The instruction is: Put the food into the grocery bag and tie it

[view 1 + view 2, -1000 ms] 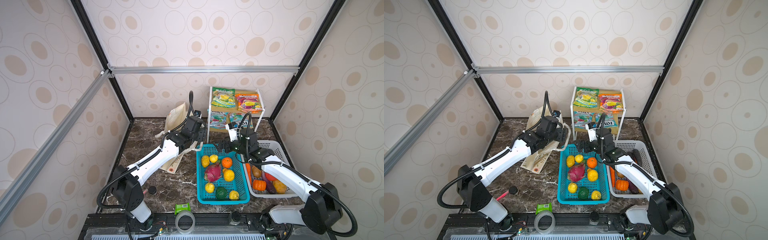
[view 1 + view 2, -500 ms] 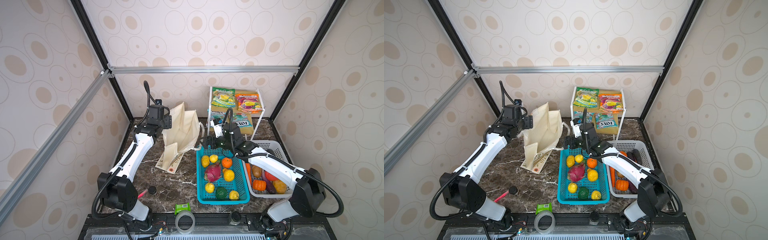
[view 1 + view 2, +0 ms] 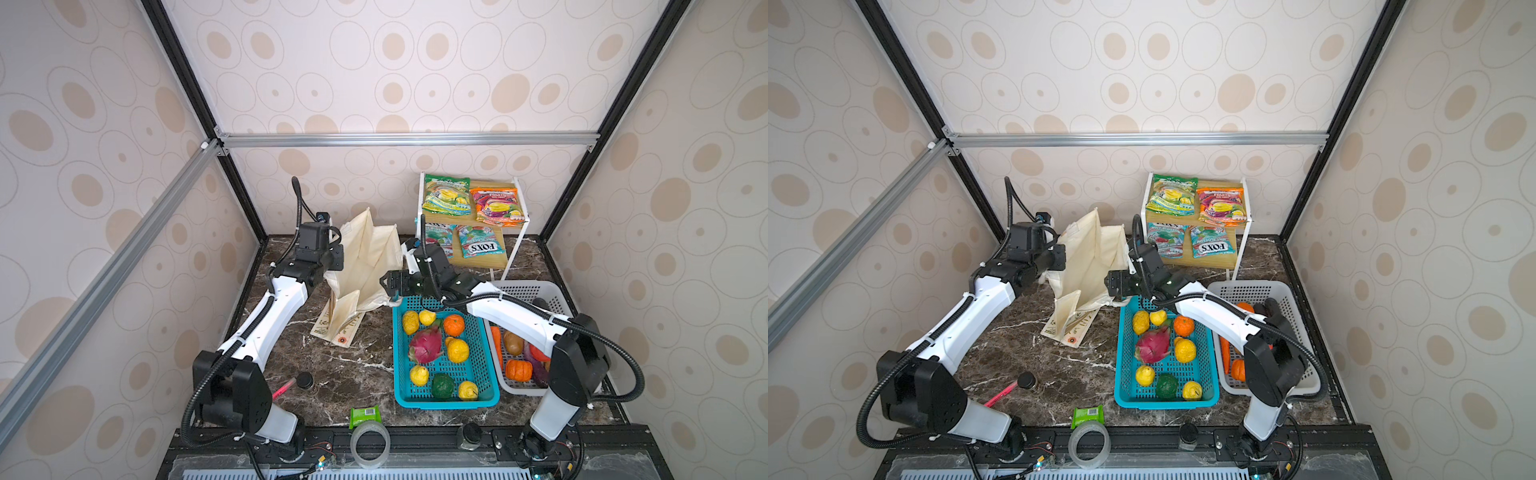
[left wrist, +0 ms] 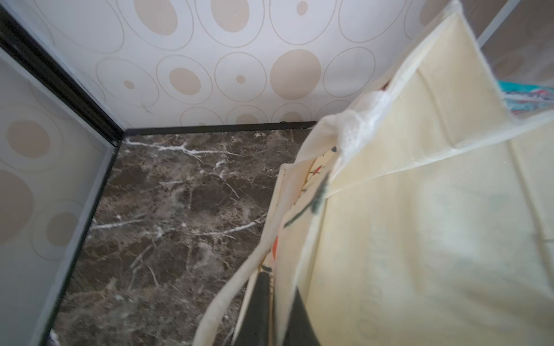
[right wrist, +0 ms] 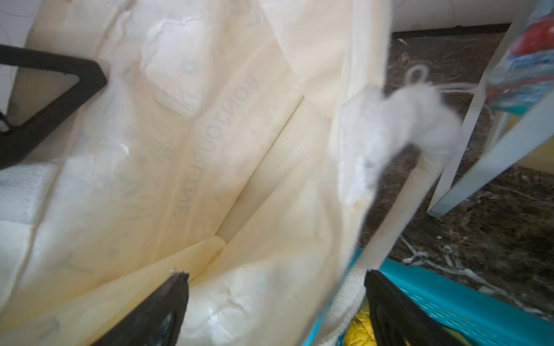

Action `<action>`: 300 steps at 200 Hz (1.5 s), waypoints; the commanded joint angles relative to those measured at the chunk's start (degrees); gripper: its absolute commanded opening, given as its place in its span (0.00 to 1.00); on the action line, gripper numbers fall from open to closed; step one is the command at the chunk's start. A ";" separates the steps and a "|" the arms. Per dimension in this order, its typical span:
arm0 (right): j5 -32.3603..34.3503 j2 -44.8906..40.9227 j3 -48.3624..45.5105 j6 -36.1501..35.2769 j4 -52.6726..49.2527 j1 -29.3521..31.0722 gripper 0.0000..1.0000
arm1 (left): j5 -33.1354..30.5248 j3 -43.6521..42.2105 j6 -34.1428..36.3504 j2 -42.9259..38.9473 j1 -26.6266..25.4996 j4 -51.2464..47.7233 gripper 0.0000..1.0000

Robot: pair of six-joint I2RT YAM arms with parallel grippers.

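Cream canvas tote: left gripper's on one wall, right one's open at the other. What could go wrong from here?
1. The open right gripper straddles the cream canvas tote's wall and white rope handle; closing might catch only the handle, letting the mouth sag shut.
2. The left gripper pinches only thin cloth at the rim; a pull could slip it free.
3. The tote hangs beside the blue plastic basket's rim; spreading it could drag the basket.

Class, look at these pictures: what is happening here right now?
A cream cloth bag stands open between two grippers. The left gripper pinches the bag's rim on one side; the right gripper, jaws wide open, straddles the opposite rim beside the blue basket. No food shows inside yet: the fruit lies in the blue basket, vegetables in the white basket, packets on the shelf.
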 commanded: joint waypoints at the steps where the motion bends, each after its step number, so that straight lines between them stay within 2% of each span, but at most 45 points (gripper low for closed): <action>1: 1.73 1.23 2.63 1.82 -2.06 1.22 0.89 | 1.07 -1.09 -1.16 -1.68 0.08 0.55 0.44; 15: 2.05 1.33 2.49 2.29 -1.35 1.30 0.83 | 0.37 1.51 0.43 0.56 0.09 -0.63 0.66; 30: 2.42 1.38 2.60 1.95 -0.70 1.62 0.74 | 1.44 3.73 2.20 3.76 0.09 -0.79 0.66; 38: 2.60 1.58 3.02 1.60 -0.98 1.68 0.69 | 2.46 5.26 2.84 5.78 0.09 -1.88 0.58; 51: 2.68 1.87 4.17 -0.19 -2.56 1.75 0.49 | 2.51 7.40 3.37 8.38 0.09 -4.18 0.20; 60: 3.21 1.77 5.42 -1.78 -4.75 1.72 0.38 | 0.92 7.76 3.40 8.54 0.11 -5.21 0.00; 72: 4.63 1.02 7.71 -5.20 -9.70 1.72 0.21 | -2.95 6.50 3.17 6.72 0.31 -4.99 0.00; 76: 5.02 0.63 7.96 -5.94 -10.81 1.79 0.19 | -3.92 5.91 3.14 5.78 0.62 -4.75 0.00; 95: 6.43 -2.00 9.50 -10.60 -16.14 1.40 0.00 | -3.62 3.57 1.95 1.75 4.38 -4.79 0.00; 107: 6.50 -3.49 9.91 -11.79 -18.88 0.86 0.00 | -2.32 2.15 1.44 -1.15 7.22 -5.11 0.00; 123: 3.26 -5.23 10.07 -13.12 -22.19 -0.67 0.00 | -2.18 0.45 0.97 -4.81 10.03 -5.25 0.00; 146: -0.78 -6.59 10.70 -14.80 -26.52 -2.81 0.00 | -1.35 -2.05 1.63 -8.98 11.67 -5.35 0.00; 194: -0.58 -8.26 11.58 -15.84 -33.20 -5.09 0.00 | 1.30 -11.76 1.20 -16.77 15.69 -2.75 0.00; 223: -3.48 -6.94 13.21 -13.66 -34.19 -3.69 0.00 | 12.58 -14.44 -0.74 -18.46 14.52 -1.53 0.00; 254: -1.58 -4.34 14.44 -12.56 -34.81 -1.09 0.00 | 21.62 -18.39 -2.66 -22.47 13.54 2.92 0.00; 300: -3.74 -1.38 15.98 -10.72 -32.36 -1.02 0.01 | 25.53 -20.36 -3.11 -23.36 13.58 6.76 0.00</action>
